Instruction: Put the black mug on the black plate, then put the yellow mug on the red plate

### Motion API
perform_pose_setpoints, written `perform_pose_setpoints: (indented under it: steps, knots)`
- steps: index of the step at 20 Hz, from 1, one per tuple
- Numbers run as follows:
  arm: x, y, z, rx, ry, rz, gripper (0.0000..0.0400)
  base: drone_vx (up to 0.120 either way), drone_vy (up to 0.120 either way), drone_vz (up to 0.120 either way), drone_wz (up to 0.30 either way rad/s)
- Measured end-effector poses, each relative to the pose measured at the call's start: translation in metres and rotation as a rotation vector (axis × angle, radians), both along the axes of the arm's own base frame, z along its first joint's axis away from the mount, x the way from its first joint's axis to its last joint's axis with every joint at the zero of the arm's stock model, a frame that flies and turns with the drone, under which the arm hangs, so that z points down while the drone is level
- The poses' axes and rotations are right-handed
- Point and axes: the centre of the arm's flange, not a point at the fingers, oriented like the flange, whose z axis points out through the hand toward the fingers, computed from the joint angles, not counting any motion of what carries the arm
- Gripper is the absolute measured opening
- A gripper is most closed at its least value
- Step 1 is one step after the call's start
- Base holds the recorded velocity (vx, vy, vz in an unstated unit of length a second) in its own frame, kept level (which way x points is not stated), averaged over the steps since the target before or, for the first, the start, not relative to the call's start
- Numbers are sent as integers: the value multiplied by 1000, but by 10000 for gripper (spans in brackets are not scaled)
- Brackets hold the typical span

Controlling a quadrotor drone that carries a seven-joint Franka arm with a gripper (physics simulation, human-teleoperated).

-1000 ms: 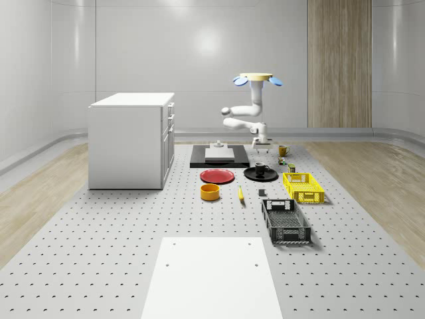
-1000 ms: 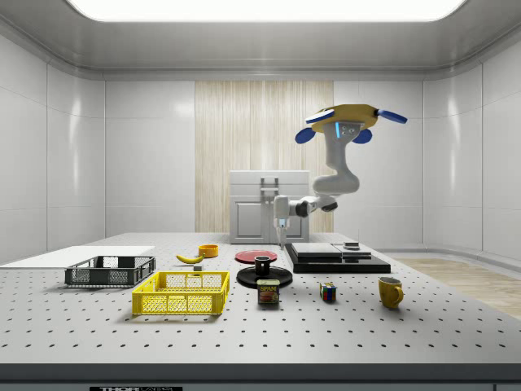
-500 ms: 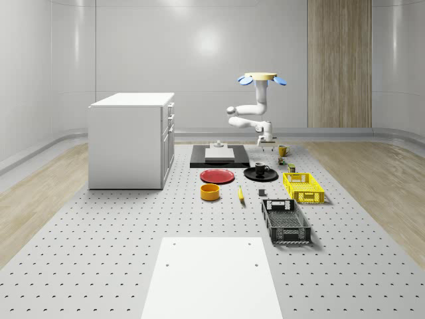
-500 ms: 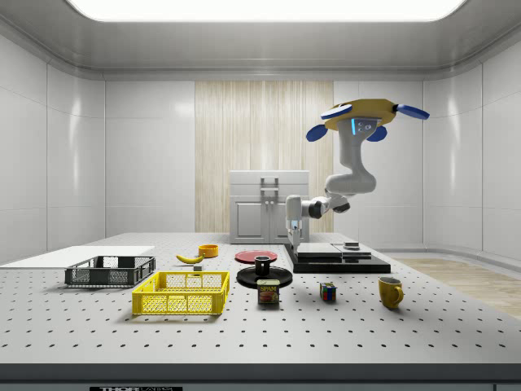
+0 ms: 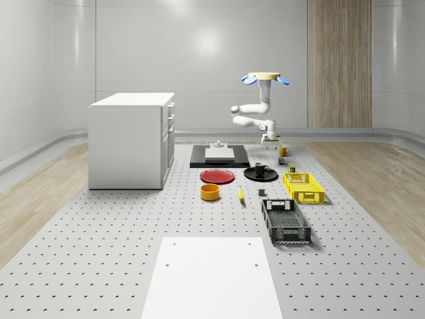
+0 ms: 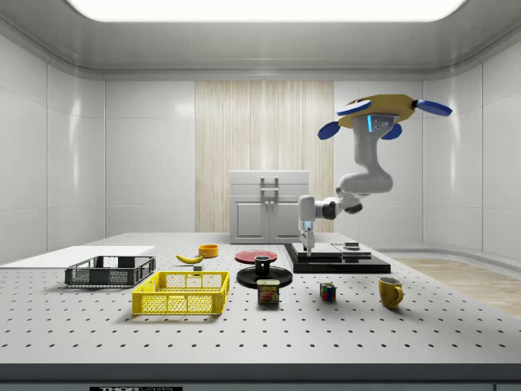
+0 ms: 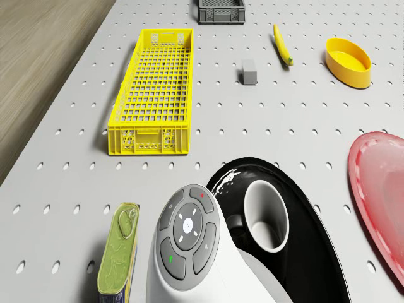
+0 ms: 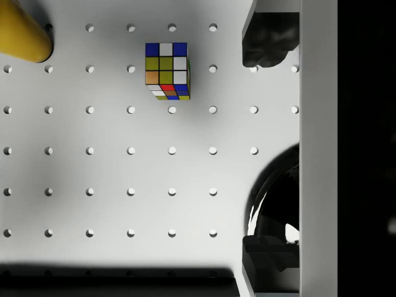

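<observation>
Black mug done. Two-finger gripper (image 8: 270, 151), fingers apart, empty: centre over glossy yellow ceramic mug (image 6: 391, 292), side view's lower right, before descending.

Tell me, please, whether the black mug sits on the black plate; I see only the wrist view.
Observer: Yes, the drone view shows the black mug upright on the black plate.
Operator: Thank you. Is the red plate free?
Observer: Yes, the red plate carries nothing.
Operator: And where is the yellow mug?
Observer: The yellow mug stands on the table, to the side view's right of the cube. In that view the pincer hangs left of both, with the drone hovering high above.
</observation>
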Motion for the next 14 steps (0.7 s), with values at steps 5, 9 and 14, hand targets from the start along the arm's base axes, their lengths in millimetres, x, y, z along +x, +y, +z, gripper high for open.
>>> perform_pose_setpoints:
  steps: [5, 9, 14]
  knots:
    - [0, 0, 0, 0, 0, 0, 400, -120, 32, 64, 0]
    - [0, 0, 0, 0, 0, 0, 400, -120, 120, 0, 0]
    - [0, 0, 0, 0, 0, 0, 400, -120, 120, 0, 0]
